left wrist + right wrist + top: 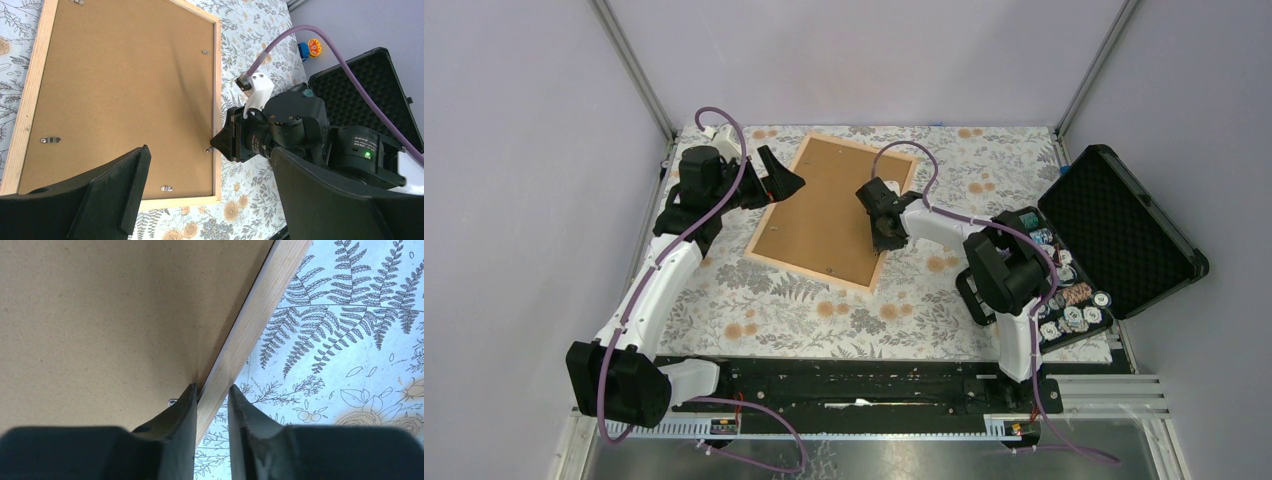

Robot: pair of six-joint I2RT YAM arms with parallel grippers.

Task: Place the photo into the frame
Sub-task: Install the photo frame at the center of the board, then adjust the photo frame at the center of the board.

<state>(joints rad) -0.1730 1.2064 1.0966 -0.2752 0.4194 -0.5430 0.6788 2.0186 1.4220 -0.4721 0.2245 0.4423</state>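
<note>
Frame [810,269]: lies flat and back-up on the floral cloth [824,325], at mid-table toward the far side, turned at an angle to the table edges; light wood rails visible on all four sides.

Photo [824,210]: sits inside the frame, filling the opening; only its plain brown board back shows, the printed side is not visible; small metal clips [50,140] sit along the board's edges by the rails.

Right gripper [212,387]: down on the frame's right rail, toward the near corner; its fingers [185,410] straddle the rail, one over the board side and one on the outer, cloth side; jaws drawn in narrow, both tips against the wood, pinching the rail; the rail runs at a slant between them. One clip shows just beside the inner finger.

Left gripper [784,172]: jaws spread wide, nothing between them; positioned by the frame's left rail, toward the far corner; its wrist view looks across the board to the right gripper on the opposite rail; held well above the frame, not touching it.

Case [1124,230]: black, foam-lined, open at the table's right side, well apart from the frame; small round items lie in its nearer half.
</note>
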